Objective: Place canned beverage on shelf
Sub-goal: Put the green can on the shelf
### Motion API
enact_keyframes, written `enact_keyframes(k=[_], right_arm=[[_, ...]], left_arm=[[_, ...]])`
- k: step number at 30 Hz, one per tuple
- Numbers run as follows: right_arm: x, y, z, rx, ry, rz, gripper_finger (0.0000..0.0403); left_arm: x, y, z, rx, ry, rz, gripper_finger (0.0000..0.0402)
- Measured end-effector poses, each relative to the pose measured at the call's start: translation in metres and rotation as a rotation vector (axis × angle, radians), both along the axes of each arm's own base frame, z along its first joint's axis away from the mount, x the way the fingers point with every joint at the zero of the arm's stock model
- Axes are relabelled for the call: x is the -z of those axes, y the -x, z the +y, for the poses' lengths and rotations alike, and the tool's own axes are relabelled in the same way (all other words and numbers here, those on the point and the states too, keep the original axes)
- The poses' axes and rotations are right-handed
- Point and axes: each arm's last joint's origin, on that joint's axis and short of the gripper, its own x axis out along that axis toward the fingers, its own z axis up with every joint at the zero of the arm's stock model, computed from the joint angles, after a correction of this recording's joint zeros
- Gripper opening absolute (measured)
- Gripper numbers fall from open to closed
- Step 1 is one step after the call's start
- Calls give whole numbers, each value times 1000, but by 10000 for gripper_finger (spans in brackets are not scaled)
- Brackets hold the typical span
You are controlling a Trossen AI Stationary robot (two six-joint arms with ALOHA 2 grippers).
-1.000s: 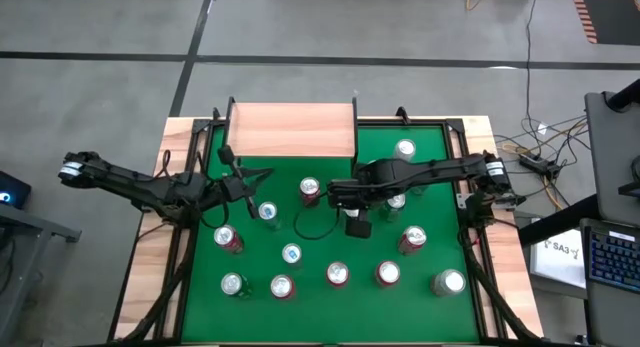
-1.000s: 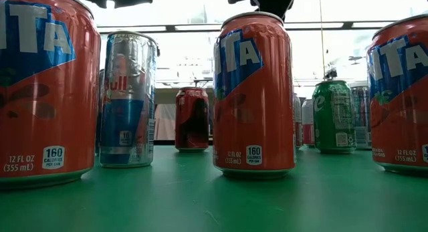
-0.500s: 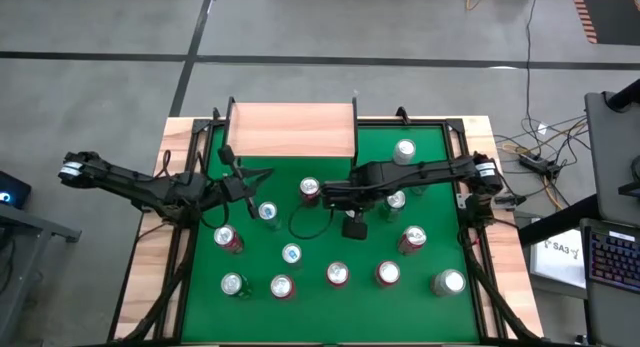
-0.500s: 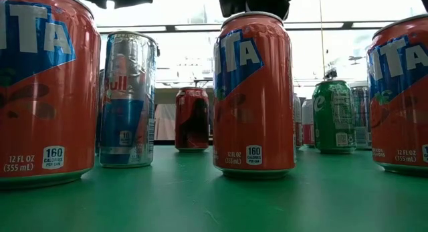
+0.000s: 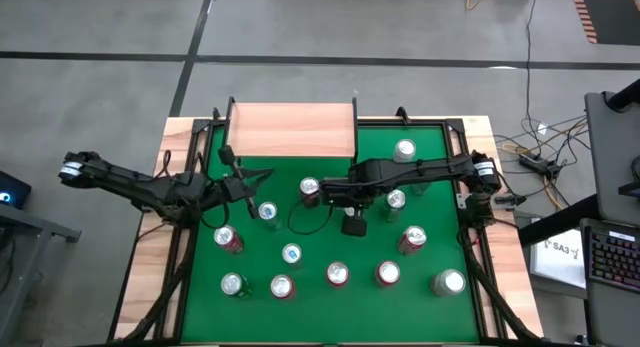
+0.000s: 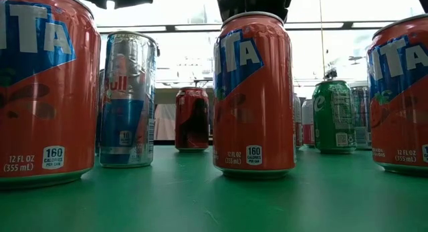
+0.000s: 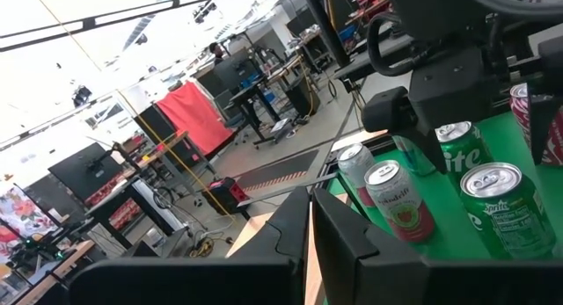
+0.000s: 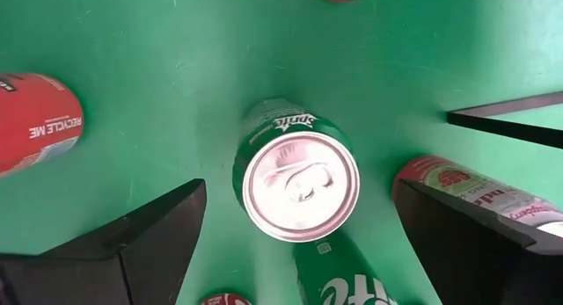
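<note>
A green Sprite can (image 8: 297,177) stands upright on the green table, seen from above in the right wrist view. My right gripper (image 8: 299,192) hangs over it, pointing down and open. Its fingers stand wide on either side of the can, above it and clear of it. In the high view my right gripper (image 5: 328,195) is at the table's middle and its arm hides the can. The shelf (image 5: 292,130), a light-wood board, is at the far edge, left of centre, with nothing on it. My left gripper (image 5: 245,192) waits shut at the table's left, pointing level.
Several more cans stand upright over the table. A red one (image 5: 310,190) is just left of my right gripper. Another green can (image 8: 339,279), a red-and-white can (image 8: 466,195) and a red can (image 8: 35,120) stand close around the Sprite can. Orange cans (image 6: 254,91) line the near edge.
My right gripper has gone a little toward the table's left edge and down over the green can, and it stays open.
</note>
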Motion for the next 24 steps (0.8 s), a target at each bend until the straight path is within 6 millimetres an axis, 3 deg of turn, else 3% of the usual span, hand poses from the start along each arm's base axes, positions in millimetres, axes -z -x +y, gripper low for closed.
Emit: enact_keyframes(k=[12, 24], right_arm=[[17, 4, 0, 4, 3, 63, 360], [20, 2, 0, 4, 4, 53, 360]], left_arm=[[0, 0, 0, 1, 0, 0, 3], [0, 0, 0, 0, 0, 0, 3]])
